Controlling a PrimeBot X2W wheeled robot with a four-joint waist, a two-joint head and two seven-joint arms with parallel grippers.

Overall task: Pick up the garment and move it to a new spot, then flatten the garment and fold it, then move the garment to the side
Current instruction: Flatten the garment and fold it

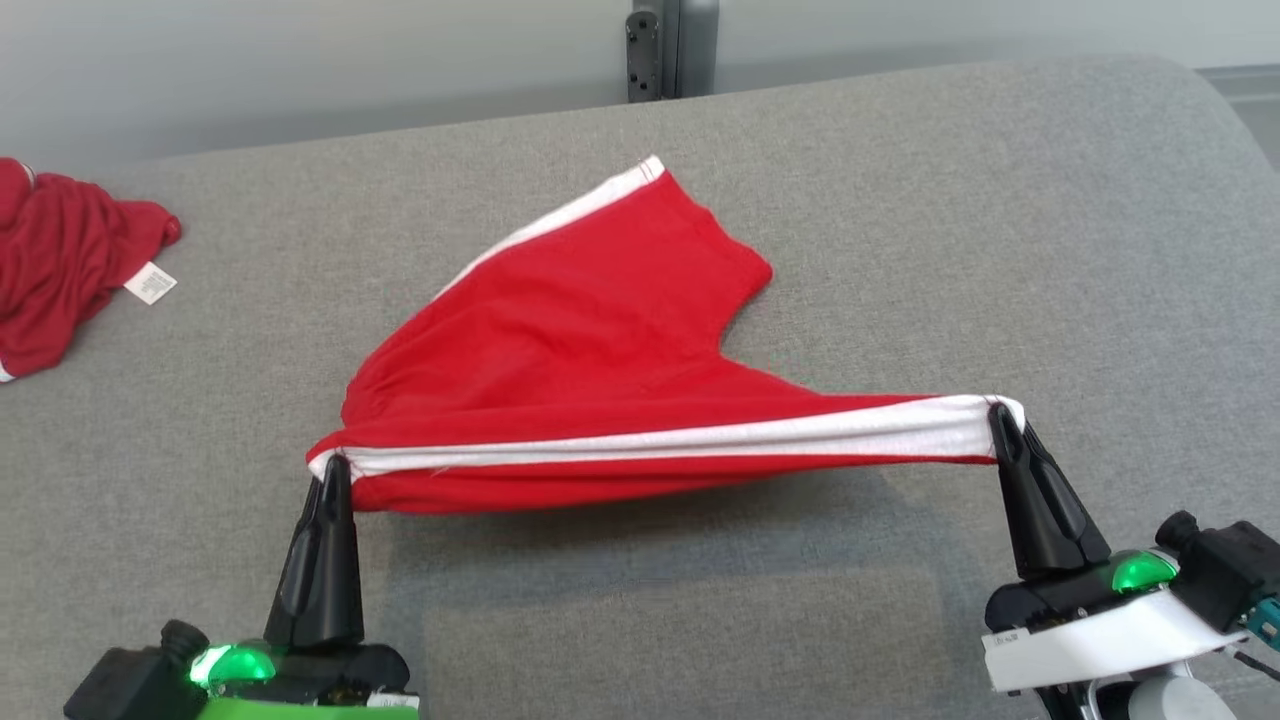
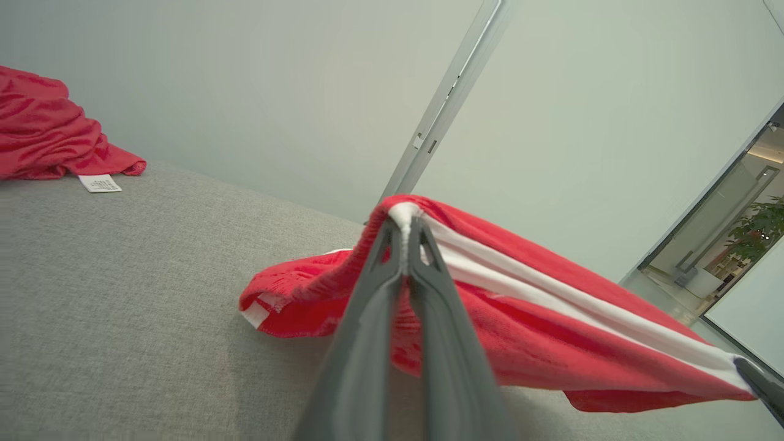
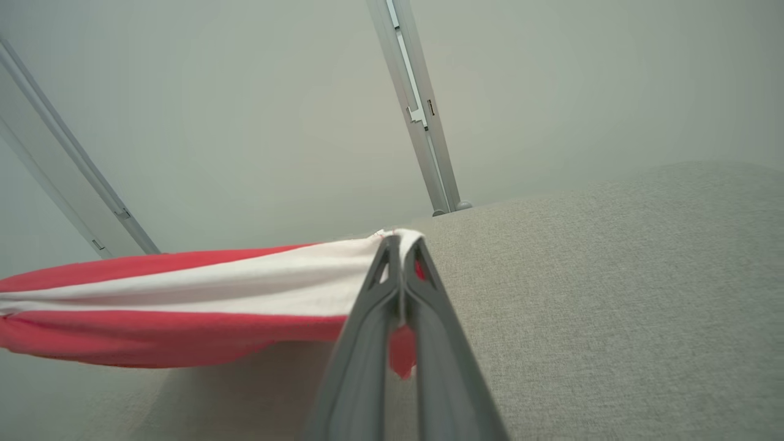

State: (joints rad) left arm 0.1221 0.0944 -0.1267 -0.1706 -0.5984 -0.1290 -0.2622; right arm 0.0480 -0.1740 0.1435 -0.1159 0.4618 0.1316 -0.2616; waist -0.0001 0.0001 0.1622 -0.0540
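Note:
The garment [image 1: 590, 330] is a pair of red shorts with white side stripes, stretched across the grey surface. Its near edge hangs taut in the air between my two grippers, while the far leg rests on the fabric. My left gripper [image 1: 333, 470] is shut on the garment's left corner, seen close up at the left gripper [image 2: 404, 228] in the left wrist view with the garment [image 2: 551, 331] running off to the right. My right gripper [image 1: 1000, 415] is shut on the white-striped right corner, and the right wrist view shows the right gripper [image 3: 401, 242] pinching the garment [image 3: 202, 294].
Another red cloth [image 1: 60, 260] with a white label lies bunched at the far left edge of the grey padded surface [image 1: 1000, 220]. A dark metal post [image 1: 670, 45] stands behind the surface's far edge, against a pale wall.

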